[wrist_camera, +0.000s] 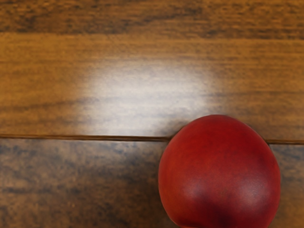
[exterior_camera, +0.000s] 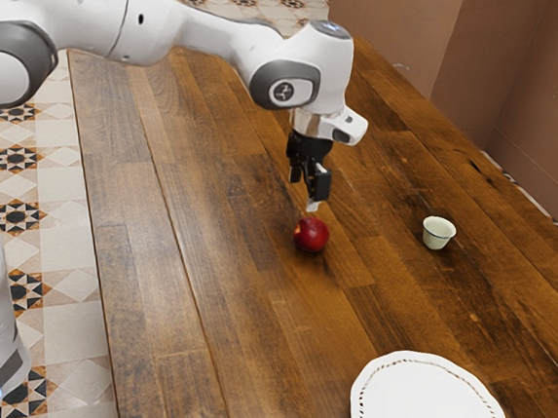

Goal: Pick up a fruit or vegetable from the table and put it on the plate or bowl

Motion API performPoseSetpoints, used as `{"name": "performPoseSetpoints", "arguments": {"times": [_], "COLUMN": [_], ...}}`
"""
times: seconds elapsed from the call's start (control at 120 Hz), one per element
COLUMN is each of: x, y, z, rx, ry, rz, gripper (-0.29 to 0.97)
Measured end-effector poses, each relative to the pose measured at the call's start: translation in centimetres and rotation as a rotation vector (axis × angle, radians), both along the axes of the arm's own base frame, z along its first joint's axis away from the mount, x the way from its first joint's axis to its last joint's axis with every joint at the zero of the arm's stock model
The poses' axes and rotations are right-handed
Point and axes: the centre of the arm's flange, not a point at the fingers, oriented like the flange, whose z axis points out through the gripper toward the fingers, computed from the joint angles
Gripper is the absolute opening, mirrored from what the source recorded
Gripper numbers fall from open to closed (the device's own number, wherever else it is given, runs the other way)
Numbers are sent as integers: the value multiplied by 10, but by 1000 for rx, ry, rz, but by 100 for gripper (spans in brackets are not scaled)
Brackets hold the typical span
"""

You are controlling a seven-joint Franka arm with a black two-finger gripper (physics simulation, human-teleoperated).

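Note:
A dark red, round fruit [exterior_camera: 311, 234] rests on the wooden table [exterior_camera: 219, 302], close to its middle. My black gripper [exterior_camera: 314, 202] hangs just above the fruit, pointing down, its fingers open and empty, their tips a little short of the fruit's top. In the wrist view the red fruit [wrist_camera: 219, 173] looms large right below my hand, on the dark planks. A white plate [exterior_camera: 424, 394] with a scalloped rim lies at the table's near edge, toward the exterior view's right of the fruit.
A small white cup [exterior_camera: 438, 231] stands to the exterior view's right of the fruit, a few fruit-widths away. Brown walls [exterior_camera: 499, 43] close off the far right; a patterned tile floor [exterior_camera: 33, 191] lies beyond the table's left edge.

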Motion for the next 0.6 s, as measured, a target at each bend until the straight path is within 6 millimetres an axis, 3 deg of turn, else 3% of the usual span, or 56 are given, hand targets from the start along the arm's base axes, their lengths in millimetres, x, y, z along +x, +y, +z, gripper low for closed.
{"name": "performPoseSetpoints", "arguments": {"times": [0.308, 0.6], "x": [8, 10], "y": [-31, -26], "z": [-23, -30], "rx": [-12, -16], "ry": [23, 23], "rz": [-53, -44], "gripper": [68, 68]}}
